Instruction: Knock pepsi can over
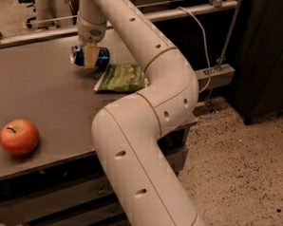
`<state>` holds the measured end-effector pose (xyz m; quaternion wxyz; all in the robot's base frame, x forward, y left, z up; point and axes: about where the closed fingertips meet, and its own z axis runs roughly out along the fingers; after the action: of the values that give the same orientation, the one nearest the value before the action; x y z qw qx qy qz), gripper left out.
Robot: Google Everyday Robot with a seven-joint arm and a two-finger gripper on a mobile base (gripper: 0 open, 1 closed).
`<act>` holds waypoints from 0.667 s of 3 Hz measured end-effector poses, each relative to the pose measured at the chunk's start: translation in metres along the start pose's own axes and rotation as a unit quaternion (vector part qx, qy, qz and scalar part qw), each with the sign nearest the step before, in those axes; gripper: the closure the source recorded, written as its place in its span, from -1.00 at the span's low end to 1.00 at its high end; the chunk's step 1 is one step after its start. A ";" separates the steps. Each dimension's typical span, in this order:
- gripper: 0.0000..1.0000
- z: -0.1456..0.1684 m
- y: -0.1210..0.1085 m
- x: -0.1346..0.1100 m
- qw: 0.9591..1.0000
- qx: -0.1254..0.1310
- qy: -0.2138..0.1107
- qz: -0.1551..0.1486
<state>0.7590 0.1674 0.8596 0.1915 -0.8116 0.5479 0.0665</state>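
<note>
The pepsi can point(103, 55), blue with a silver top facing left, lies tipped on its side at the far middle of the grey table point(50, 98). My gripper point(91, 58) comes down from the white arm right at the can, with a pale part of it crossing the can's front. The can's middle is hidden behind the gripper.
A green chip bag point(123, 78) lies flat just right of the can. A red apple point(19, 136) sits near the table's front left edge. My arm's big white elbow point(147, 133) hangs over the table's right front corner. A metal rail and a cable run behind the table.
</note>
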 end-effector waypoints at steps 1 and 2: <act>-0.76 0.005 0.004 -0.001 1.000 -0.011 0.004 -0.010; -1.00 0.009 0.006 -0.003 1.000 -0.018 0.003 -0.017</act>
<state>0.7533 0.1719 0.8507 0.1762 -0.8245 0.5330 0.0709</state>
